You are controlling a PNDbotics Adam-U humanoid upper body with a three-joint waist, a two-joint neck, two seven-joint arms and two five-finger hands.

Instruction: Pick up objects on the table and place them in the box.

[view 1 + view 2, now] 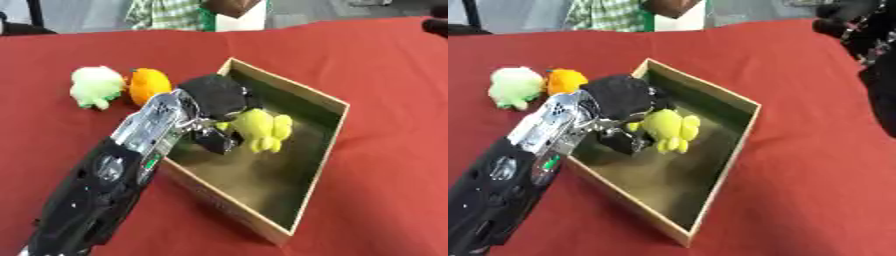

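Bench view from our head camera, going left to right. Farthest left sits a pale green plush (pixel 94 86), and touching its right side an orange plush (pixel 149 84). Both are still out on the red bench (pixel 376 75), just beside the box, so we'd guess they're waiting their turn.

Next comes our left robot hand (pixel 214 97), reaching in over the near-left wall of the box (pixel 324 150). Its fingers are curled around a yellow plush (pixel 261 129), which pokes out past them to the right. The toy is over the inside of the box, near the middle; we can't tell if it's touching the floor yet. Looks to us like the hand is holding it there so it drops inside rather than on the rim. Our read: placing step, one of three toys nearly done.

Far right, our right robot hand (pixel 859 25) shows only as a dark shape at the upper corner. Can't tell whether its fingers are spread or closed.
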